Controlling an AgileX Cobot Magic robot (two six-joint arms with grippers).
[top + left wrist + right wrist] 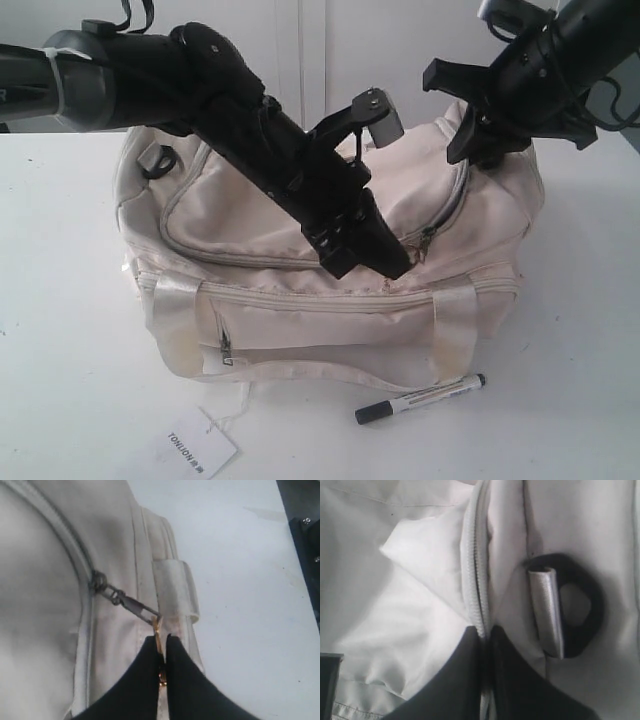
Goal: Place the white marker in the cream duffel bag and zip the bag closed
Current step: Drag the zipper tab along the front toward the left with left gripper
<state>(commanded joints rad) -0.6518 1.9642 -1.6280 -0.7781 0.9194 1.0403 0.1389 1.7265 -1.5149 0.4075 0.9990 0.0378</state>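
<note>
The cream duffel bag (250,215) stands in the middle of the table. The white marker (420,398) with its black cap lies on the table in front of the bag's right end, outside it. My left gripper (400,262) reaches across the bag's top and is shut on the gold ring pull (158,630), which hangs by a dark link from the zipper slider (98,582). At the bag's far right end, my right gripper (468,152) is shut on the fabric edge along the zipper (472,565). The left gripper (161,642) shows both fingers pressed together; the right gripper's fingers are held slightly apart by the fabric.
A white hang tag (190,447) lies on the table in front of the bag on a thin string. A black ring (580,605) on a satin loop sits beside the right fingers. The front pocket zip (225,345) faces the table's front.
</note>
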